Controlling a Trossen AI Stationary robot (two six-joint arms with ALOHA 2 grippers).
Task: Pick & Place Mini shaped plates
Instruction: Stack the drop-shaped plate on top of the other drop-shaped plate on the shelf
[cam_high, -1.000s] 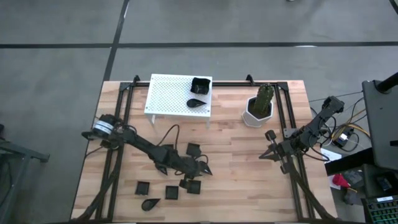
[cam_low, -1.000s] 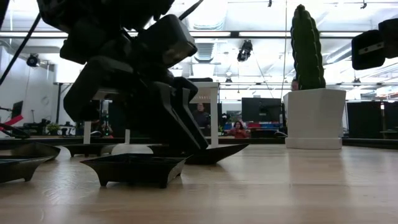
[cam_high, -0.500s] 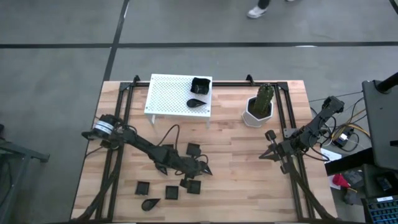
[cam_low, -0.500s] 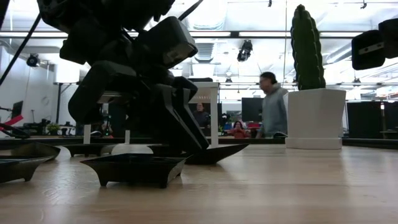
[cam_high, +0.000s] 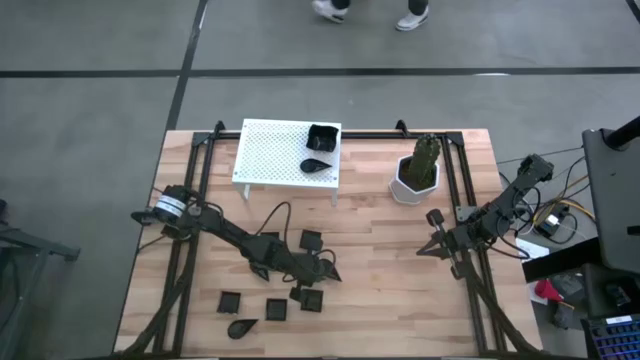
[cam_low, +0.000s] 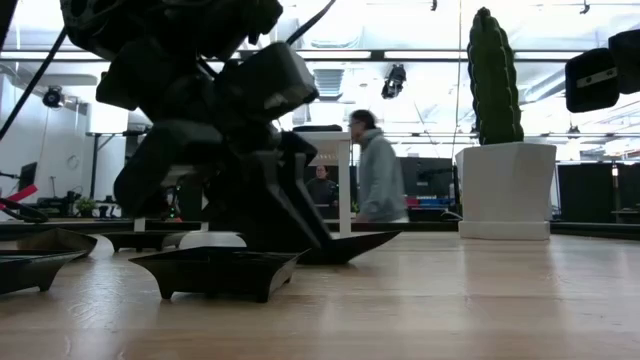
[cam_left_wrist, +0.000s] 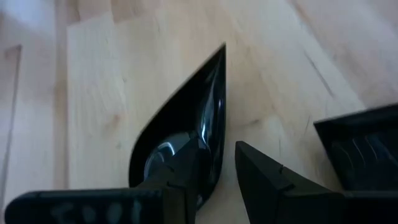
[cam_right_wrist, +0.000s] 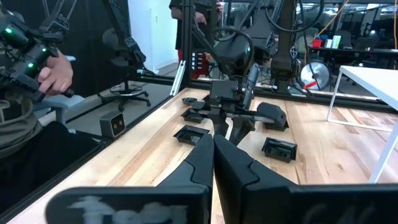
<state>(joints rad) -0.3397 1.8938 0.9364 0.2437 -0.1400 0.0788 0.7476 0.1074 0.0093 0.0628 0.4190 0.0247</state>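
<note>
A black teardrop plate (cam_left_wrist: 180, 121) lies flat on the wood near the table's middle (cam_high: 329, 270). My left gripper (cam_left_wrist: 219, 148) stands open over the plate's wide end, slanting down. One finger is over the dish's hollow and the other is outside its rim (cam_left_wrist: 219, 106). Several more black mini plates lie around it: squares (cam_high: 312, 240) (cam_high: 229, 300) (cam_high: 275, 310) and another teardrop (cam_high: 242, 326). On the white rack (cam_high: 270, 155) sit a square plate (cam_high: 321, 137) and a teardrop plate (cam_high: 316, 165). My right gripper (cam_high: 424, 250) waits shut at the table's right. My left gripper straddles the rim at the teardrop plate's wide end, one finger (cam_left_wrist: 186, 168) inside the hollow and one (cam_left_wrist: 267, 177) outside. It slants down from the table's left. A strip of wood shows between the outer finger and the rim. Whether the inner finger touches the dish I cannot tell.
A white pot with a green cactus (cam_high: 415, 172) stands at the far right. A raised-rim square plate (cam_low: 215, 268) lies close beside my left gripper, toward the near edge. A person walks in the room beyond the table's far side (cam_low: 378, 180).
Both grippers have kept their openings; the right has kept its place, and the left has sunk and shifted slightly. A person in the room behind has walked across from right to left in the low view.
</note>
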